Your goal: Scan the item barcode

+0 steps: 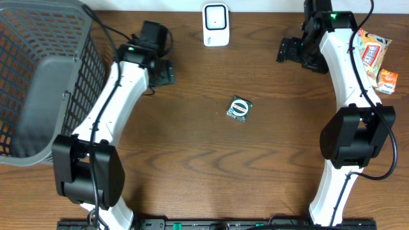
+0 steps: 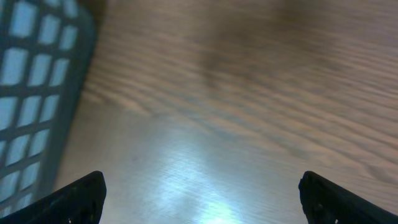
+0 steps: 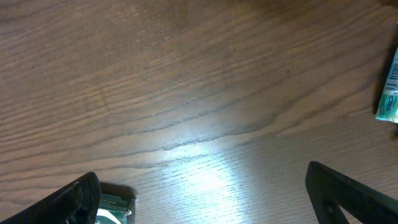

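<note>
Packet (image 1: 240,108) lies untouched; left gripper (image 1: 165,71) and right gripper (image 1: 287,50) gape wide, empty.

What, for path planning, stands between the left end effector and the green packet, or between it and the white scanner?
Nothing visible: only bare tabletop from left end effector to green packet to white scanner.

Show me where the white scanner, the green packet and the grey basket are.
white scanner (image 1: 216,24): overhead view, middle of its front face.
green packet (image 1: 240,108): overhead view, centre of its round label.
grey basket (image 1: 38,32): overhead view, on its mesh wall.
</note>
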